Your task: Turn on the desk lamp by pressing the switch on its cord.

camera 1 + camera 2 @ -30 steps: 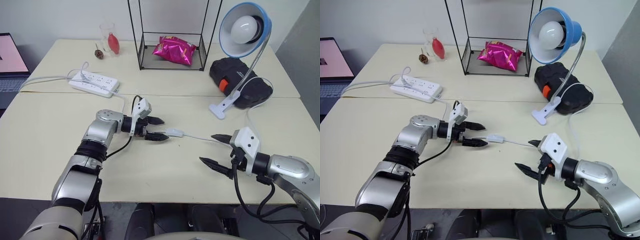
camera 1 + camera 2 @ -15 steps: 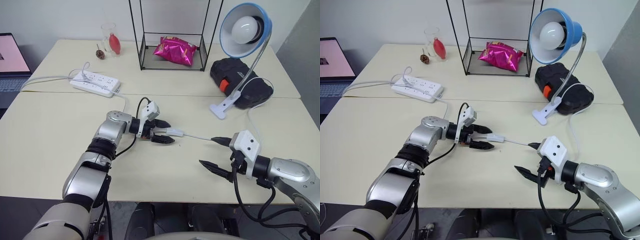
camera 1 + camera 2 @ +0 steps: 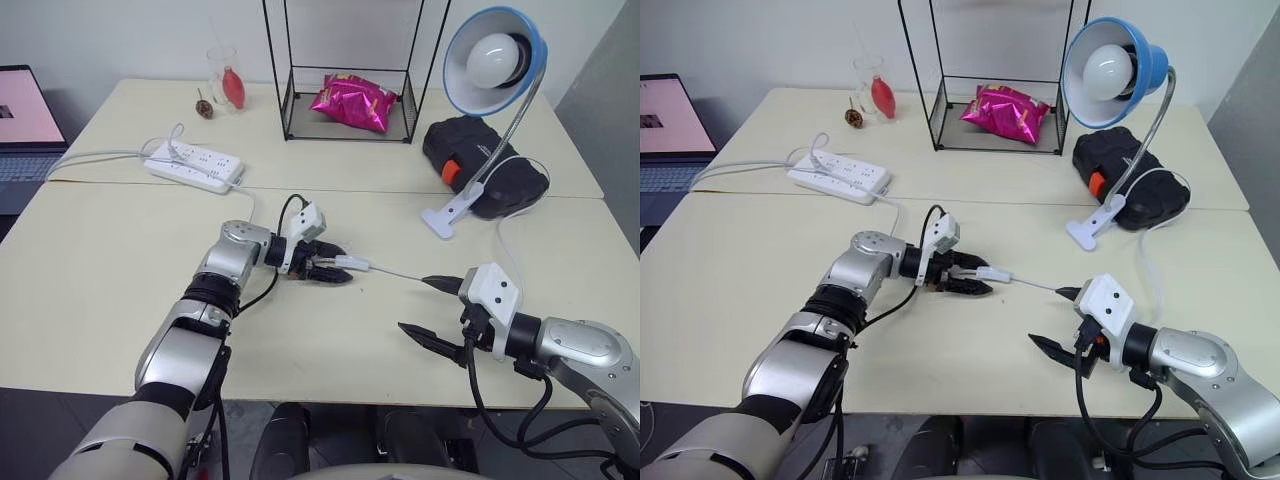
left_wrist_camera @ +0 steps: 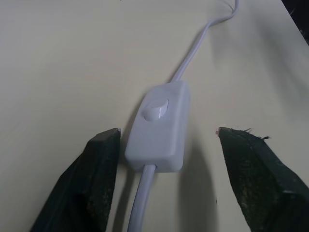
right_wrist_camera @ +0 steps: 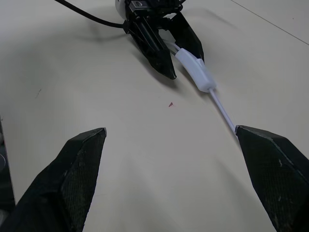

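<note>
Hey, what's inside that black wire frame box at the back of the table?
A crumpled pink foil snack bag lies inside the wire frame, on its floor. What the bag contains is hidden, and so is the spot beneath it.

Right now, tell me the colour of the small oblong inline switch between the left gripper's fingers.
White all over, rocker included; the small oblong inline switch shows best in the left wrist view.

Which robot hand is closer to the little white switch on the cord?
The left. The left gripper has its fingers on either side of the switch. The right gripper sits farther along the cord, well apart from the switch.
</note>
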You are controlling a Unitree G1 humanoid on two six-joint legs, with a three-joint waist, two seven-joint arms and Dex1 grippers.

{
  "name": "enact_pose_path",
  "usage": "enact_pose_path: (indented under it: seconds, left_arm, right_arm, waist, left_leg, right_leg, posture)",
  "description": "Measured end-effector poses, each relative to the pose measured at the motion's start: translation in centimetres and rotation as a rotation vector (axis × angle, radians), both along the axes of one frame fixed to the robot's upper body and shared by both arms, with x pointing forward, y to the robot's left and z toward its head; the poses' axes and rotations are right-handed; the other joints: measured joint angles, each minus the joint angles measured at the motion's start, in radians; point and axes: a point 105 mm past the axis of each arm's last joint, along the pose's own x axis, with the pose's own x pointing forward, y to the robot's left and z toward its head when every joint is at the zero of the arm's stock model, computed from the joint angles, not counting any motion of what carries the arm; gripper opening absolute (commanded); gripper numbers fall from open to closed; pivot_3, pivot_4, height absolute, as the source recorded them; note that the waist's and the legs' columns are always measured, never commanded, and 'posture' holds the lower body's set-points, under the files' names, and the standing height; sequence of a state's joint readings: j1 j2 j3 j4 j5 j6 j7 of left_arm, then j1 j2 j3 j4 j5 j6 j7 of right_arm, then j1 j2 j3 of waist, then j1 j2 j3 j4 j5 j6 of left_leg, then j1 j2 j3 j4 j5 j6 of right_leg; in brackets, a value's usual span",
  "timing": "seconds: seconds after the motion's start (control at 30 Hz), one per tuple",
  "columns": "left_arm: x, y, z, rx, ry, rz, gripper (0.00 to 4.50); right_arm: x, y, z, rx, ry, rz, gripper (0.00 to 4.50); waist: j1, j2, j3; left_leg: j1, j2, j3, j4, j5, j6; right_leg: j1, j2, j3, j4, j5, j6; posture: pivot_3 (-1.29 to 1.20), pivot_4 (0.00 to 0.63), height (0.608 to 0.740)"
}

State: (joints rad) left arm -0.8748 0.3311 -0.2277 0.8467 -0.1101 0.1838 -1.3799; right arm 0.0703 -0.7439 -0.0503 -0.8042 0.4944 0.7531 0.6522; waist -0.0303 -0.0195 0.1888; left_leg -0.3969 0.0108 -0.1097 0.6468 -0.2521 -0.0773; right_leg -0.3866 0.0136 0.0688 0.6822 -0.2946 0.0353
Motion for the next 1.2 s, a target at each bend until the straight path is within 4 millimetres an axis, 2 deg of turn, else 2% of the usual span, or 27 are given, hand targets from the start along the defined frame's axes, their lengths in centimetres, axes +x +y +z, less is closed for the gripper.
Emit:
enact_pose_path:
  seconds: [0.17, 0.23, 0.5, 0.73, 1.0, 1.2]
  left_arm:
    - [0.1, -0.1, -0.2, 0.001, -0.001, 0.006, 1.35]
    - [0.1, -0.2, -0.2, 0.001, -0.004, 0.007, 1.12]
    - [0.2, 0.0, -0.2, 0.012, -0.051, 0.002, 1.12]
    - [-0.2, 0.7, 0.3, 0.048, -0.293, -0.022, 1.12]
    - [-1.0, 0.0, 3.4, -0.039, -0.539, -0.004, 1.12]
    - [-2.2, -0.4, 6.5, -0.172, -0.517, 0.034, 1.12]
  right_arm:
    - [0.0, 0.0, 0.0, 0.0, 0.0, 0.0, 4.5]
    - [0.0, 0.0, 0.0, 0.0, -0.001, 0.0, 4.5]
    - [0.0, 0.1, 0.1, 0.0, -0.005, 0.006, 4.5]
    - [0.0, 0.3, 0.0, 0.011, -0.007, 0.011, 4.5]
    - [-0.4, 0.0, 0.8, 0.192, 0.09, -0.067, 4.5]
    - [-1.4, 0.9, 0.6, 0.436, 0.243, -0.161, 4.5]
  waist:
    - [0.0, 0.0, 0.0]
    - [0.0, 0.0, 0.0]
    - [-0.001, 0.0, 0.0]
    - [-0.002, 0.0, 0.0]
    - [0.001, 0.0, 0.0]
    - [-0.001, 0.0, 0.0]
  left_leg:
    - [0.0, 0.0, 0.0, 0.0, 0.0, 0.0]
    - [0.0, 0.0, 0.0, 0.0, 0.0, 0.0]
    - [0.0, 0.0, 0.0, 0.0, 0.0, 0.0]
    - [0.0, 0.001, 0.0, 0.0, 0.0, 0.0]
    - [0.0, 0.001, 0.0, 0.0, 0.0, 0.0]
    - [0.001, 0.001, 0.0, 0.0, 0.0, 0.0]
  right_leg:
    - [0.0, 0.0, 0.0, 0.0, 0.0, 0.0]
    - [0.0, 0.0, 0.0, 0.0, 0.0, 0.0]
    - [0.0, 0.0, 0.0, 0.0, 0.0, 0.0]
    - [0.0, 0.0, 0.0, 0.0, 0.0, 0.0]
    - [0.0, -0.001, 0.001, 0.001, 0.0, 0.0]
    - [0.0, 0.0, 0.001, 0.002, 0.0, 0.0]
  posture:
    - [0.0, 0.15, 0.74]
    - [0.0, 0.15, 0.74]
    - [0.0, 0.15, 0.74]
    - [0.0, 0.15, 0.74]
    - [0.0, 0.15, 0.74]
    - [0.0, 0.15, 0.74]
